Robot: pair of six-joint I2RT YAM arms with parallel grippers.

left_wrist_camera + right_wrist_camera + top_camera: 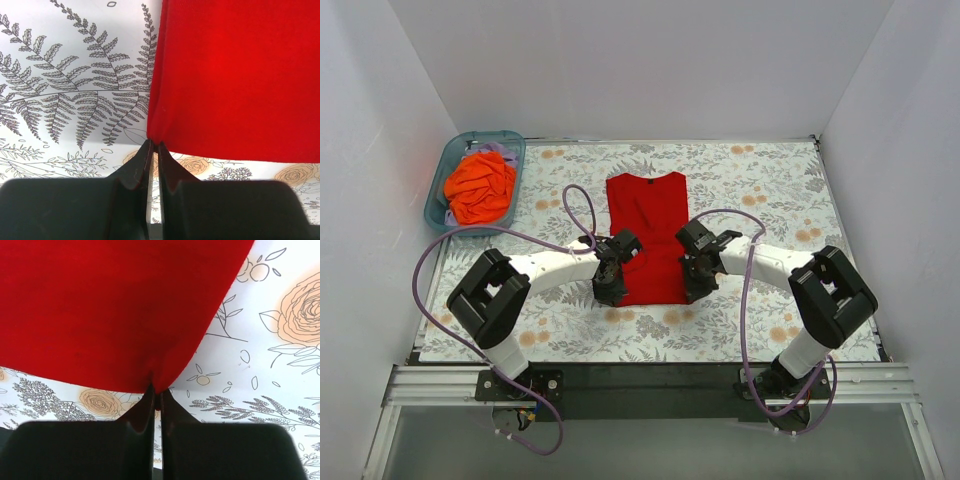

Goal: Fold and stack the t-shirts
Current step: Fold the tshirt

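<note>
Right now the bright red soft cloth t-shirt (647, 225) lies flat in the middle of the flower-printed table cover (770, 200), collar at the far end and hem at the near end. No sleeve sticks out at either side, so it reads as one long rectangle.

You hold it by both near corners. Your left gripper (153, 145) has its jaws pressed together on the near-left corner of the hem. Only the very point of the cloth sits between the tips, and the rest of the shirt spreads away to the far right of them. Your right gripper (156, 389) is closed the same way on the near-right corner, where the cloth puckers a little at the pinch.

My reading is that you are at the start of the lengthwise fold, with the hem going to the collar. That calls for lifting both corners together, carrying them evenly toward the far end, and keeping the hem taut between them. Both bites look shallow, so either corner may slip.

The bright orange crumpled t-shirt (480, 187) waits in the teal plastic bin (468, 228) at the far left, well apart from both arms
</note>
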